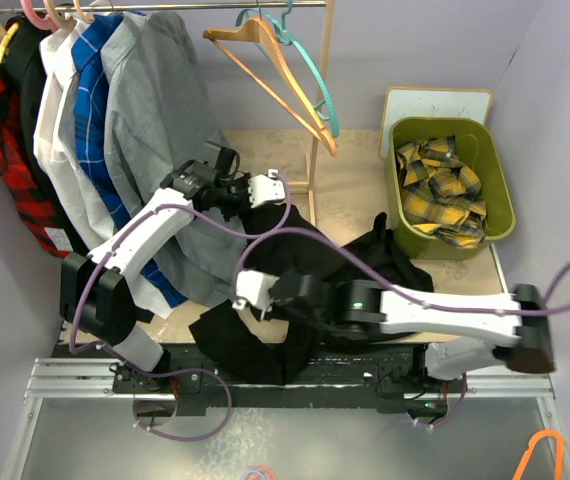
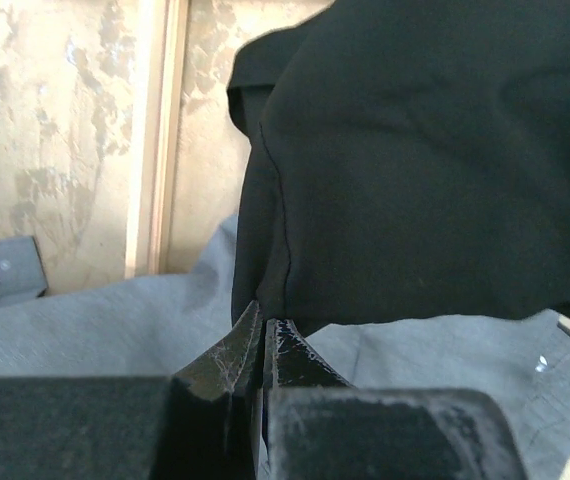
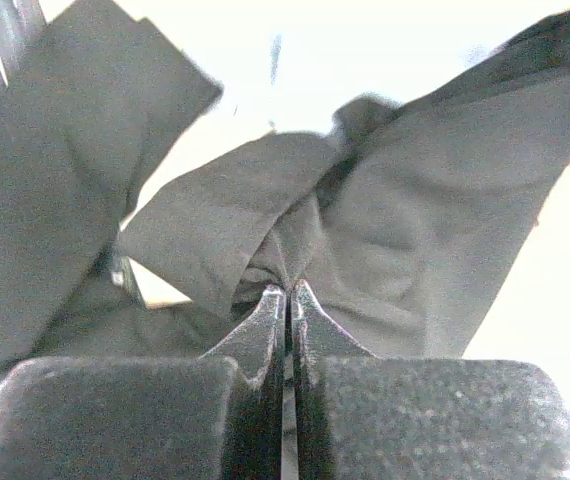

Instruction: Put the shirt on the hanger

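The black shirt point(image 1: 300, 250) lies bunched across the middle of the table, with one part lifted toward the hanging clothes. My left gripper point(image 1: 277, 195) is shut on an edge of the shirt point(image 2: 415, 160), its jaws point(image 2: 265, 318) pressed together on the fabric. My right gripper point(image 1: 243, 295) sits lower and nearer, shut on a gathered fold of the shirt point(image 3: 405, 230), with its tips point(image 3: 287, 290) pinching the cloth. The teal hanger point(image 1: 310, 72) hangs on the rail at the top, well above and away from both grippers.
A wooden hanger point(image 1: 235, 35) hangs beside the teal one. Several shirts, the nearest grey point(image 1: 155, 110), hang at the left and brush the left arm. The rack's wooden post point(image 1: 315, 150) stands behind the shirt. A green bin point(image 1: 500, 170) at the right holds a plaid garment point(image 1: 445, 190).
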